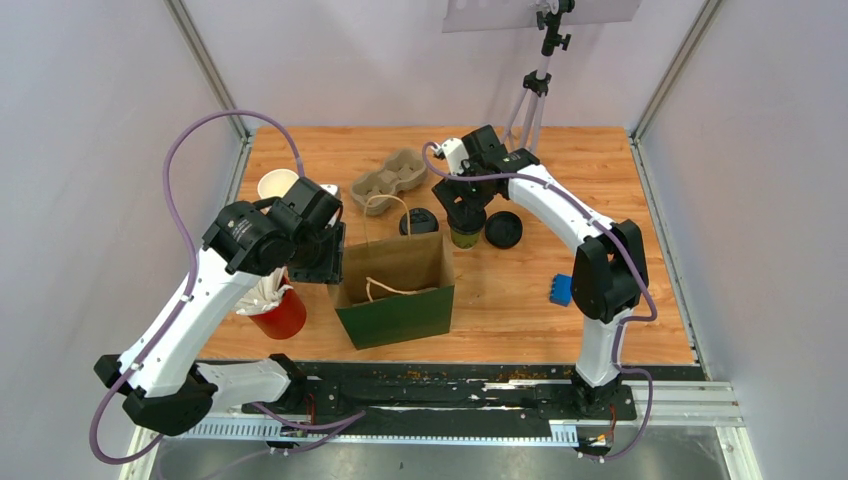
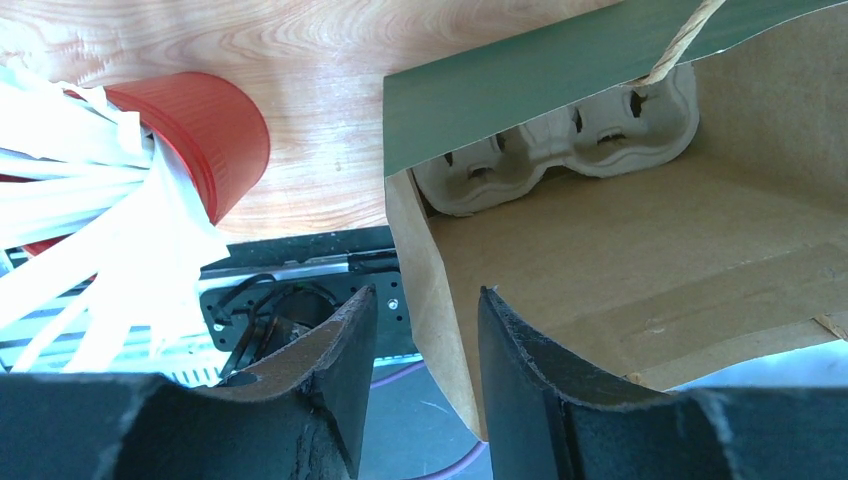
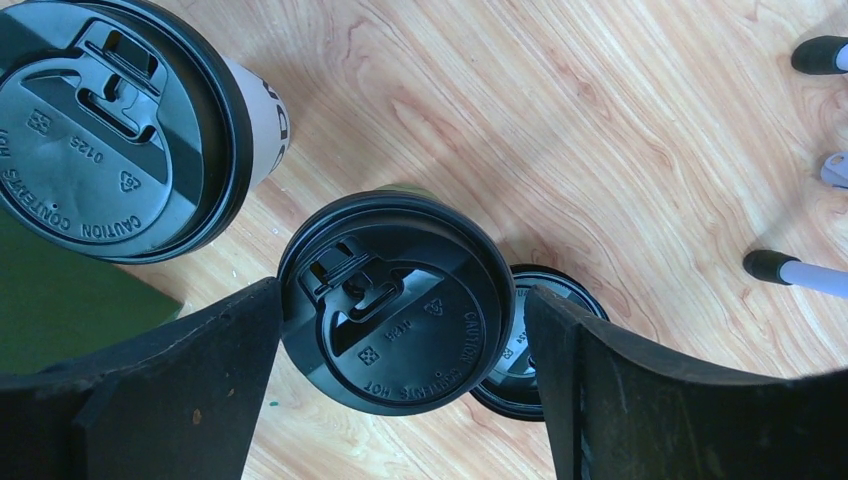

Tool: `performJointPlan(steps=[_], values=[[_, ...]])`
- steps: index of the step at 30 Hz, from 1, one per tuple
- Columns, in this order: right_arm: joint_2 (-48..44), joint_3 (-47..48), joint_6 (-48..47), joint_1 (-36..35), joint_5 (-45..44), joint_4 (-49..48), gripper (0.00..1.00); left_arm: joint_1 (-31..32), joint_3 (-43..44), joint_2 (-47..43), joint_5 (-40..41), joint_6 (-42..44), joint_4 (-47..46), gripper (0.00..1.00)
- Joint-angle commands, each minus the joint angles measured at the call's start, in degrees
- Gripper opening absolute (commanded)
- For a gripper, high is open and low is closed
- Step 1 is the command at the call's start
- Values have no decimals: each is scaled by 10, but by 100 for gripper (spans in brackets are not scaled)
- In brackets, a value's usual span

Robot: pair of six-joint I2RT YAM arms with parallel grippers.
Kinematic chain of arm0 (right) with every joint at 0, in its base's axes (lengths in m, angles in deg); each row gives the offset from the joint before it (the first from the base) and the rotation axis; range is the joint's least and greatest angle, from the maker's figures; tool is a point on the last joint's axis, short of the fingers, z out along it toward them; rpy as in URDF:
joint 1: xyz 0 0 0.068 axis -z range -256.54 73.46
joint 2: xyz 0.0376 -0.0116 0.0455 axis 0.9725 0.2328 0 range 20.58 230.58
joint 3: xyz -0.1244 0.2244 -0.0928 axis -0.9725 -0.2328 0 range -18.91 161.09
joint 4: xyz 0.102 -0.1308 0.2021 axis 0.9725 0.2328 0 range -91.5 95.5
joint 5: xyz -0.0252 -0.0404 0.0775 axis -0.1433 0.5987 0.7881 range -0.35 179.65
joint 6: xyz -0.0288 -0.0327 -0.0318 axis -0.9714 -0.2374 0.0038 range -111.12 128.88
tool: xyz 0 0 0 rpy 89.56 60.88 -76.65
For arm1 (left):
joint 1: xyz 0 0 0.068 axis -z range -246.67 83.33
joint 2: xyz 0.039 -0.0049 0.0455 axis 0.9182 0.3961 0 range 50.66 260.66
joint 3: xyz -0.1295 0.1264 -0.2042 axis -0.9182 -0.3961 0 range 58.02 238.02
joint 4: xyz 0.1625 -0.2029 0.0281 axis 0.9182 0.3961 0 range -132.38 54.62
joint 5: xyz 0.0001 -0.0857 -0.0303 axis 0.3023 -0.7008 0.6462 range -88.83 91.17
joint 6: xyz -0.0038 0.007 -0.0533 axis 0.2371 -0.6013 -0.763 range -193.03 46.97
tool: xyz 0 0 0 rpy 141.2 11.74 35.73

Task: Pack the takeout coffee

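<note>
Olive-green cup point(image 3: 392, 335) sits lidded on the table point(image 1: 520, 300) just past the paper bag point(image 1: 395, 290), with the white cup point(image 3: 110, 130) right beside it. Right gripper point(image 3: 402, 295) straddles its lid, fingers wide and not squeezing. Left gripper point(image 2: 420, 320) is at the bag's rim, fingers narrowly apart, gripping nothing.

- The paper bag point(image 1: 400, 310) stands open on the bench point(image 1: 600, 200), near the front edge, left of centre.
- One cup carrier point(image 2: 560, 140) lies deep inside the bag; a second carrier point(image 1: 388, 180) lies on the bench behind the bag.
- The cup of sticks point(image 1: 280, 315) stands just left of the bag, with the stack of lidless cups point(image 1: 276, 184) behind it.
- The left gripper point(image 2: 425, 300) sits astride the bag's left wall.
- One lidded cup point(image 1: 418, 222) stands just behind the bag.
- The other lidded cup point(image 3: 395, 300) stands just to its right, between the right gripper's point(image 3: 400, 330) fingers.
- A loose lid point(image 1: 503, 229) lies just right of that cup.
- A small block point(image 1: 561, 290) lies right of the bag, well apart.
- A tripod point(image 1: 537, 90) stands at the rear.
</note>
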Motion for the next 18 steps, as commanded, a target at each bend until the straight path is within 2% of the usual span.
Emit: performJointPlan(steps=[1, 12, 18], values=[[1, 9, -4, -3, -3, 6, 89, -3, 12, -4, 6, 9, -4, 50], [2, 4, 7, -4, -2, 17, 89, -3, 7, -11, 0, -2, -7, 52], [-4, 18, 13, -4, -3, 27, 92, -3, -4, -16, 1, -4, -12, 53]])
